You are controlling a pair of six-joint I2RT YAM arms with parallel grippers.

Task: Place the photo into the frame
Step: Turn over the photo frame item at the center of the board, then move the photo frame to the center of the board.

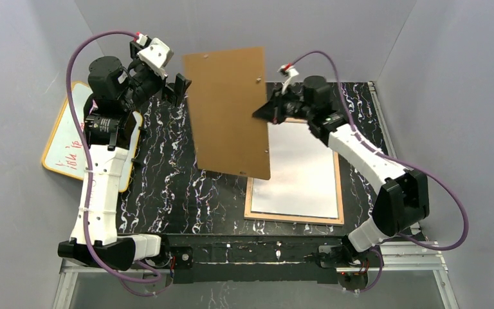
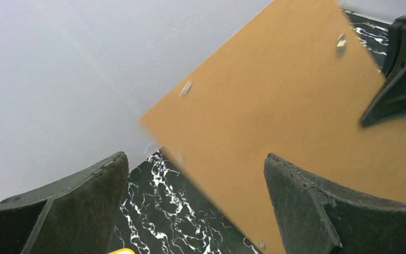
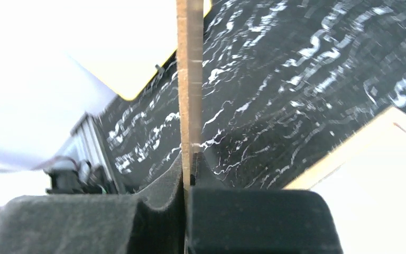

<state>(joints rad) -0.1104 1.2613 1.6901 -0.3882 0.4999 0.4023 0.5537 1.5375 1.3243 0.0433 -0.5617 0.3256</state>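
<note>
From above I see the right jaws pinching the right edge of the flat brown backing board [image 1: 231, 109], tilted over the black marbled counter [image 1: 167, 174]. Beneath it, nearer the right arm, lies the thin tan-rimmed frame [image 1: 292, 218], its long axis running away from me, with what I take for the photo [image 1: 302, 174] inside, white back up. In the left wrist view the left jaws stand wide apart, short of the board, and in the right wrist view the right jaws clamp its thin edge with the frame down-right.
</note>
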